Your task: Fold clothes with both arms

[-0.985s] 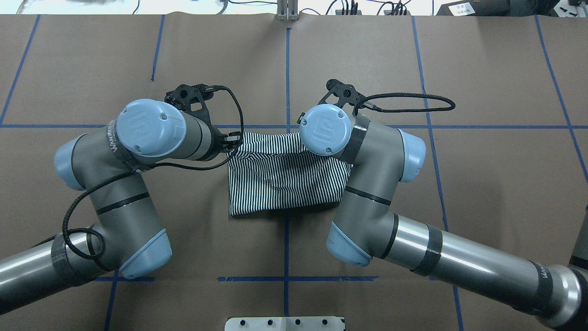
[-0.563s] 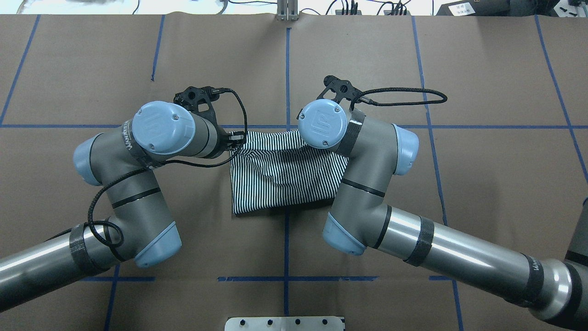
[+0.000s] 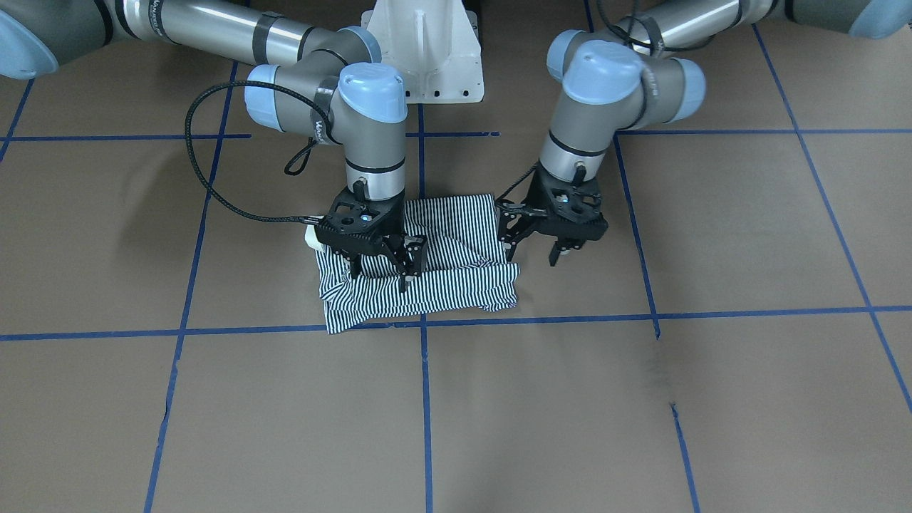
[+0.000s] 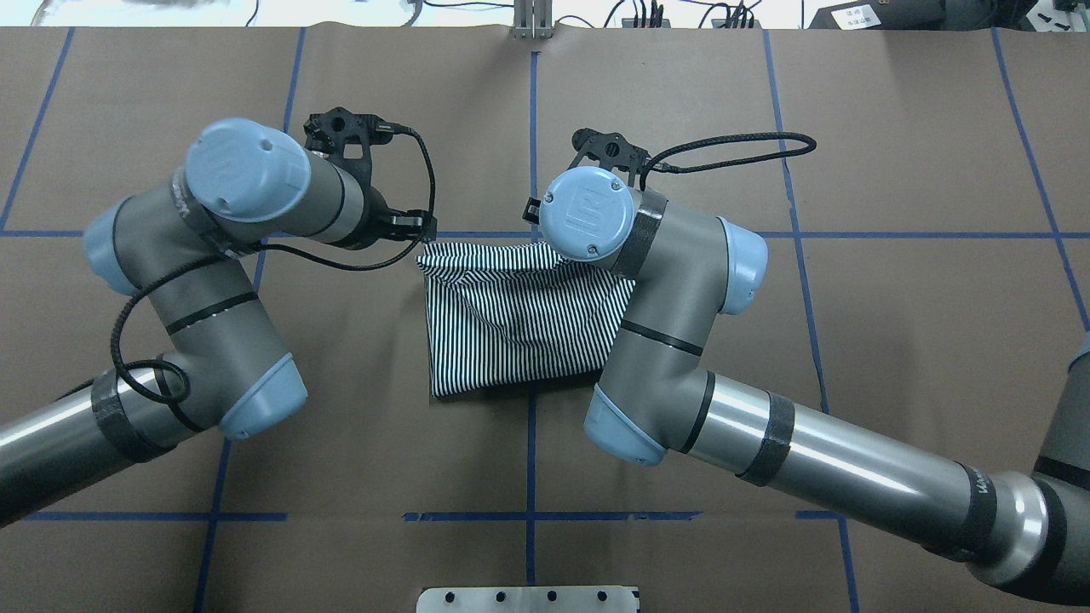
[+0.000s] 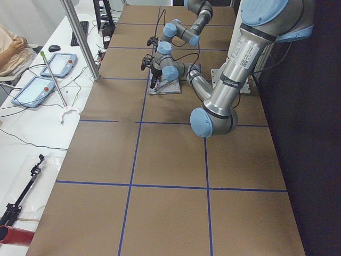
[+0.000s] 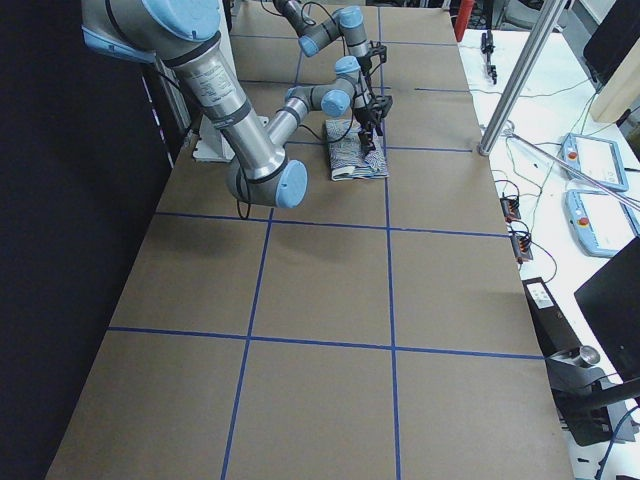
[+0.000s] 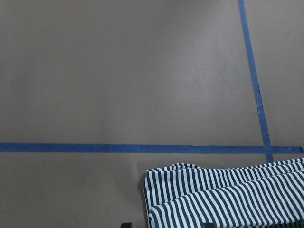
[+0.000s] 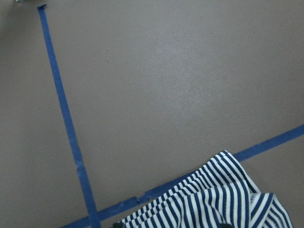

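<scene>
Worktop (image 3: pixel 712 392) brown w/ blue tape (image 3: pixel 214 331); folded striped polo (image 3: pixel 456 285) lies flat mid-worktop. R gripper (image 3: pixel 378 278) over polo, jaws apart, empty. L gripper (image 3: pixel 531 254) just beside polo, jaws apart, off cloth.

I read a UR logo on the blue joint cap (image 4: pixel 588 211) of the right arm (image 4: pixel 817 460). Other printing there is too small.

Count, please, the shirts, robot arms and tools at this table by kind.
striped shirt: 1
robot arms: 2 (left arm, right arm)
tools: 2 (left tool, right tool)
Total: 5
</scene>
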Controlling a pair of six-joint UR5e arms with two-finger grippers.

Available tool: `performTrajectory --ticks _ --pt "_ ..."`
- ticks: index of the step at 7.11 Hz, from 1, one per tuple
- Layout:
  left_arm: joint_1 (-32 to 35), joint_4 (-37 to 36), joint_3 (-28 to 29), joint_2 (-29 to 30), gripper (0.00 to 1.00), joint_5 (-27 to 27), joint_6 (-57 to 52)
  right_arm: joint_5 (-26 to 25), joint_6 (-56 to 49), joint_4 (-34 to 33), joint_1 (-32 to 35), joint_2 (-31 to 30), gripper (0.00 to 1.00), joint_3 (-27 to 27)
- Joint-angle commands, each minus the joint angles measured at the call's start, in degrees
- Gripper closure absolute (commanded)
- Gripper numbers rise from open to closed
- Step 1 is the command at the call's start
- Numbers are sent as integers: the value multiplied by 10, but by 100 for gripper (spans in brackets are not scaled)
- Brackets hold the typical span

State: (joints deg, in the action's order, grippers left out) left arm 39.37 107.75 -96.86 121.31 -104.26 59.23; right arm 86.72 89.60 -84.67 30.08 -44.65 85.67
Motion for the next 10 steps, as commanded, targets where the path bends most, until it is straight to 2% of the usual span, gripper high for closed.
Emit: performTrajectory --ticks 1,3,6,8,9,10 --pt "21 0 -1 -5 0 -24 -42 1 -52 -6 -33 3 0 0" --pt "21 1 -1 -5 0 -24 -39 -8 -100 -13 -52 1 0 -30" --pt "21 1 -4 -5 0 -24 -36 -18 -134 -11 -34 8 0 -60" --pt "21 1 -4 -5 0 -24 -36 -15 -155 -6 20 74 0 -168" --pt "20 1 -4 -5 0 -24 -36 -6 -170 -5 54 86 0 -201" --pt "20 1 -4 -5 0 -24 -36 12 -201 23 91 89 0 -241"
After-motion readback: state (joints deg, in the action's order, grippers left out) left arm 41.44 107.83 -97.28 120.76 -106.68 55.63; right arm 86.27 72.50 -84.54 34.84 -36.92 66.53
